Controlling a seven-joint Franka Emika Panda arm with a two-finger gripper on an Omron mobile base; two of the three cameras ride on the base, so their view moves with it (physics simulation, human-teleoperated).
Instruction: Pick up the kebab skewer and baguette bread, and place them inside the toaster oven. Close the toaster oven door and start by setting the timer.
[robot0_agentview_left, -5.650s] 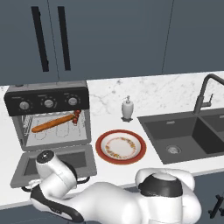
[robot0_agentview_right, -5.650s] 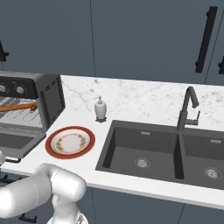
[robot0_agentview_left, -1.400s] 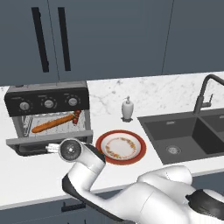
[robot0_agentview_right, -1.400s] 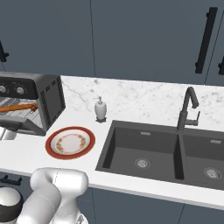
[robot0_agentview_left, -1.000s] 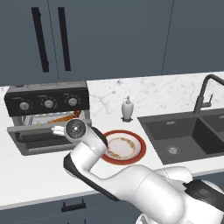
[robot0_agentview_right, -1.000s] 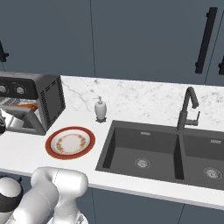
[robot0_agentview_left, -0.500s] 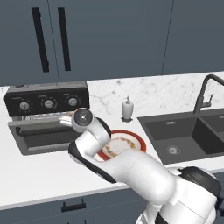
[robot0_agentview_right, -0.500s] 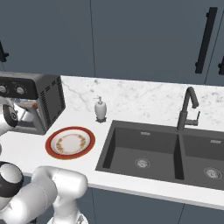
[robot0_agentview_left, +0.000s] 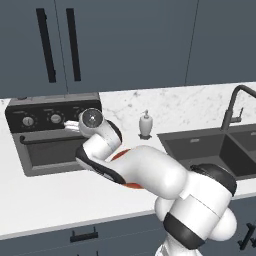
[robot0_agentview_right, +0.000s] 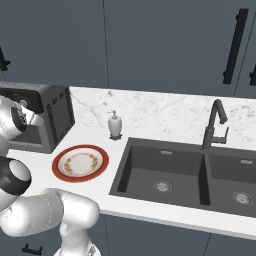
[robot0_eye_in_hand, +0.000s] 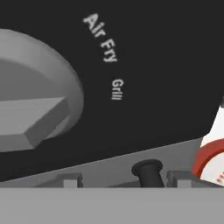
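- Oven (robot0_agentview_left: 52, 137) sits at the tabletop's left end, its door (robot0_agentview_left: 50, 152) upright and closed — food judged inside, hidden behind the glass.
- Arm's hand is pressed up to the black knob panel; a knob (robot0_eye_in_hand: 30, 105) looms beside "Air Fry" and "Grill".
- End effector: spread.
- Step: setting the timer; next, grip the timer knob and twist.
- Plate (robot0_agentview_right: 80, 163) lies bare.
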